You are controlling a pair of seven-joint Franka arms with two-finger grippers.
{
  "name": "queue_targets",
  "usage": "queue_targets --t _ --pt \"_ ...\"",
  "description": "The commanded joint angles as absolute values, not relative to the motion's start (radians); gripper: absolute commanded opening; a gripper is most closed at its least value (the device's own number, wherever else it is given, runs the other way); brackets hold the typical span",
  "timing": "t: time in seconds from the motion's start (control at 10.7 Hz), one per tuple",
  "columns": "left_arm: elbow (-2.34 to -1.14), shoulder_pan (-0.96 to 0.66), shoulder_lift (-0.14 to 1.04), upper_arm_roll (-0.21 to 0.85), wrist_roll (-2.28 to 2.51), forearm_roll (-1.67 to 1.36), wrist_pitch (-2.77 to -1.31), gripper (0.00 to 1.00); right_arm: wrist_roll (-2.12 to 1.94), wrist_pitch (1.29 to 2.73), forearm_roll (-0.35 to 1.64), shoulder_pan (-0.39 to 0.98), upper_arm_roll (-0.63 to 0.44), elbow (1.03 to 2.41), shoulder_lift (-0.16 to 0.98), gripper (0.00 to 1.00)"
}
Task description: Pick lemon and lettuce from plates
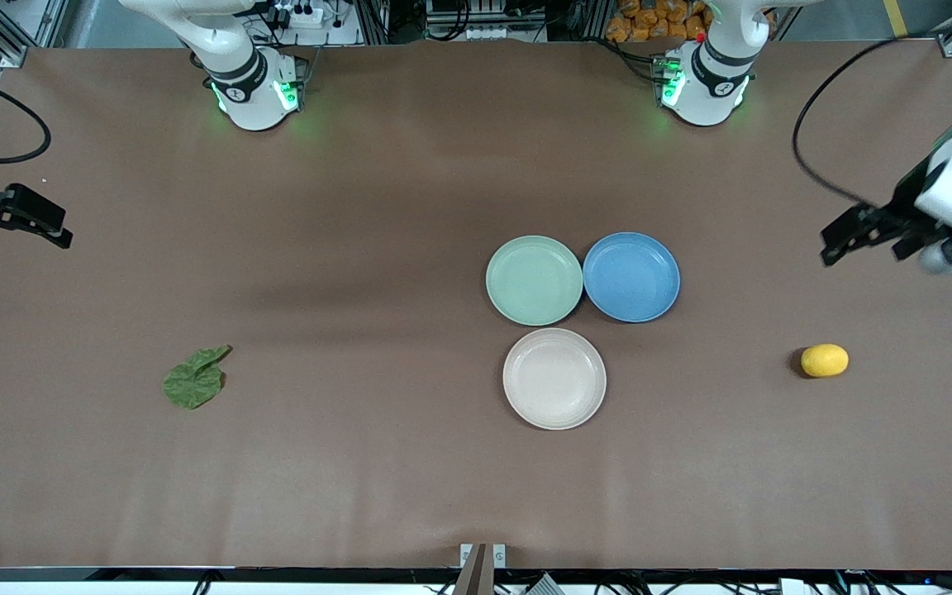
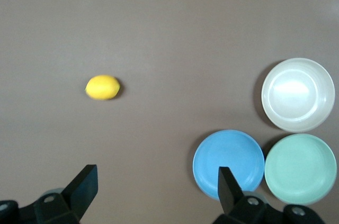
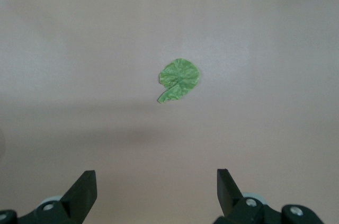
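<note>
Cream plate [image 1: 554, 378] sits bare; left gripper [image 1: 864, 234] and right gripper [image 1: 21, 221] spread wide

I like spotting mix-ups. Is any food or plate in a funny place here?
Yes: the lemon and the lettuce lie on the bare table, not on plates. The mint green plate, cream plate and blue plate hold nothing. Nothing is spilled or broken. The left gripper and right gripper hang open.
</note>
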State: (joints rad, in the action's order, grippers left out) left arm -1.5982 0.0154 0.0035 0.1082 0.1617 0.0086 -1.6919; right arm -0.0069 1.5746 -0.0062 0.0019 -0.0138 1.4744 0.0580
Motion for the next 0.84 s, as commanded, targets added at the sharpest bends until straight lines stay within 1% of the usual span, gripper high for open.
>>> queue_targets --t 0.0,0.19,0.28,0.75 --pt "-1.549 0.015 0.017 0.109 0.138 -0.002 -1.640 1.00 -0.009 1.623 -0.003 -0.003 -0.012 1.558 -0.004 1.00" --pt "-1.546 0.014 0.015 0.115 0.140 -0.001 -1.640 1.00 -0.009 1.701 0.000 -0.003 -0.012 1.670 -0.070 1.00" --pt "-1.546 0.008 0.015 0.112 0.138 0.000 -1.640 1.00 -0.009 1.718 0.009 -0.005 -0.012 1.696 -0.087 1.00" --pt "-1.546 0.009 0.012 0.118 0.143 0.012 -1.638 1.00 -0.009 1.710 0.017 -0.009 -0.017 1.694 -0.086 1.00"
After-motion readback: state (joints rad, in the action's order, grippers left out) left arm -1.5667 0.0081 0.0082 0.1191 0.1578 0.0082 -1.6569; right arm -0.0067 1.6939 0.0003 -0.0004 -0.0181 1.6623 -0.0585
